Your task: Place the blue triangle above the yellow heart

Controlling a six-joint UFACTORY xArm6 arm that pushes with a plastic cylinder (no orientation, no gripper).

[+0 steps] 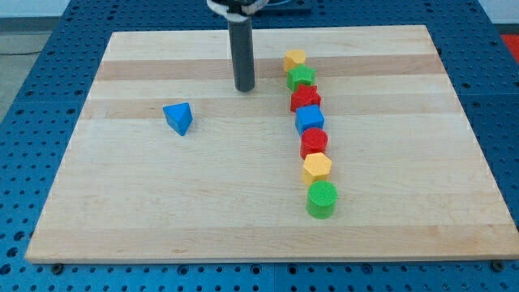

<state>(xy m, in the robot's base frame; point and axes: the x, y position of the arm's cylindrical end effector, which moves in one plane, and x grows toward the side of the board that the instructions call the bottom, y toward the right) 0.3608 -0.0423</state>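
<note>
My tip rests on the board, holding nothing, up and to the right of the blue triangle, well apart. Right of it, the top yellow block, perhaps the heart, heads a column.

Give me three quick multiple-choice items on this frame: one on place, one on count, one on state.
1. The blue triangle block lies where, relative to the column of blocks?
A. to the view's left
B. to the view's right
C. inside it

2. How many blocks form the column?
A. five
B. seven
C. nine

3. My tip is
A. touching the triangle
B. touching no block
C. out of view

Key: A, it sits alone on the wooden board, left of the column; B, seven run from the top yellow block to the green cylinder; B, bare wood surrounds the tip.
</note>
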